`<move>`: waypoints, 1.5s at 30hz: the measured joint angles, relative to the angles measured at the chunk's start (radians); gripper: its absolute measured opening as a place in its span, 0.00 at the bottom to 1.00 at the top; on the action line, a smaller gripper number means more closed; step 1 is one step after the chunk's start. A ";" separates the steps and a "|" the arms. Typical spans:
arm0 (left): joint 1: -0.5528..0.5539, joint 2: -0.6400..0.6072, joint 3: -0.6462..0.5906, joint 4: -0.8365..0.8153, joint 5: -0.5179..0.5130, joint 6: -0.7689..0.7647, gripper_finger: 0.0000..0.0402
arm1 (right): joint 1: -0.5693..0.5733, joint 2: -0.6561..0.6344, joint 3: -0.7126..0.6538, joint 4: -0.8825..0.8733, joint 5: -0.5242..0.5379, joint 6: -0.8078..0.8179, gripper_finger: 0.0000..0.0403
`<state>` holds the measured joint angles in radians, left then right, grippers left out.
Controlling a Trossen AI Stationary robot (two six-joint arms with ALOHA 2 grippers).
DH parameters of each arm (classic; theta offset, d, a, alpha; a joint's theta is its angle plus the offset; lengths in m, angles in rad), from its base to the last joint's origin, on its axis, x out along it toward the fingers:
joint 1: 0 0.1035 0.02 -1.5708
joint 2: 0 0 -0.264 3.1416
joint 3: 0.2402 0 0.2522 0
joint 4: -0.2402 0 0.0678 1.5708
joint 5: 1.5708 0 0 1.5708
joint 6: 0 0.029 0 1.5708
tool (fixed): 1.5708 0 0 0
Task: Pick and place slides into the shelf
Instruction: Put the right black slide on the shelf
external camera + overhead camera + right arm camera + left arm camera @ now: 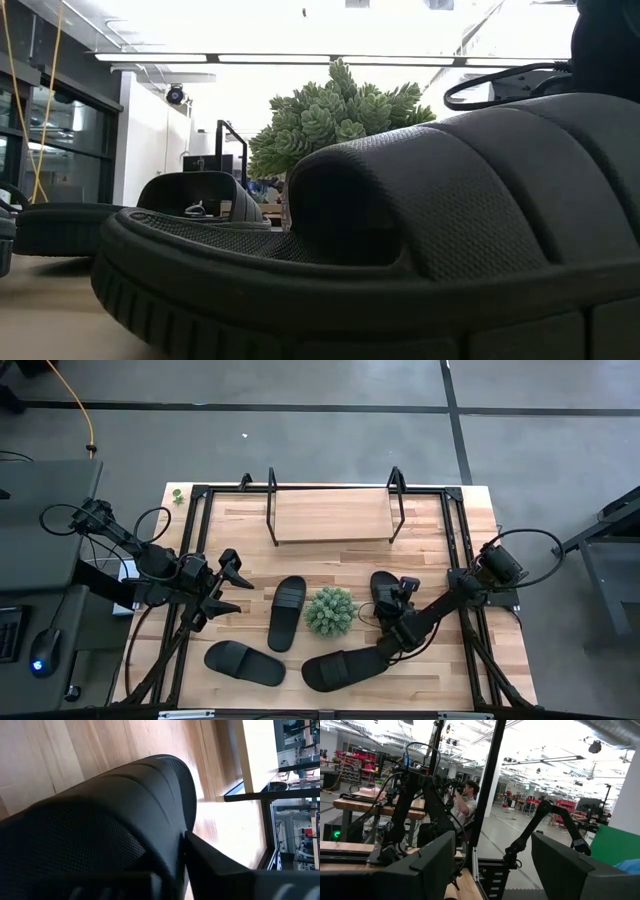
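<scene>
Scene: Four black slides lie on a wooden worktop (440, 660) around a small green plant (331, 610); the shelf (332, 516) stands unloaded along the far edge.
Slides: One (287, 612) lies at mid-worktop just left of the plant; one (245, 663) lies near the front edge toward the left corner; one (345, 668) lies at the front edge below the plant; the fourth (384, 586) sits just right of the plant, mostly under the right arm.
Right gripper: The right gripper (392, 622) is down on the fourth slide, its fingers (220, 865) narrowed onto the slide's rim, as the right wrist view shows; the sole appears to rest on the worktop, not yet lifted.
Left gripper: The left gripper (227, 584) hangs over the left side of the worktop, fingers (572, 870) spread wide, holding nothing.
Handling: The slides look like light moulded foam, soft and springy, with a textured footbed and ribbed strap that should resist slipping.
Where to hold: Judging by the shape, a pinch on the sole's side wall or across the strap is best; a thin edge grip may let the sandal sag or swing.
Risk: The shelf's hoop frames leave a narrow way in, so a drooping slide could catch.
</scene>
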<state>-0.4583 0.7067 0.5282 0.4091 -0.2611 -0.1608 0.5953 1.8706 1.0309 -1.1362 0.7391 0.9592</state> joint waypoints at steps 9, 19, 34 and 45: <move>0.000 0.000 0.000 0.000 0.000 0.000 0.61 | 0.000 0.000 0.000 0.000 -0.005 0.000 0.03; 0.000 0.000 0.000 0.000 0.000 0.000 0.61 | 0.000 0.000 0.001 0.007 -0.006 0.001 0.01; 0.000 0.000 0.000 0.000 -0.004 0.000 0.61 | 0.000 0.000 0.139 -0.227 0.036 0.056 0.01; 0.000 0.000 0.000 0.000 -0.004 0.000 0.61 | -0.001 -0.011 0.282 -0.425 0.132 0.103 0.01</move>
<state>-0.4587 0.7071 0.5278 0.4091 -0.2649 -0.1608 0.5945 1.8595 1.3124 -1.5612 0.8711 1.0624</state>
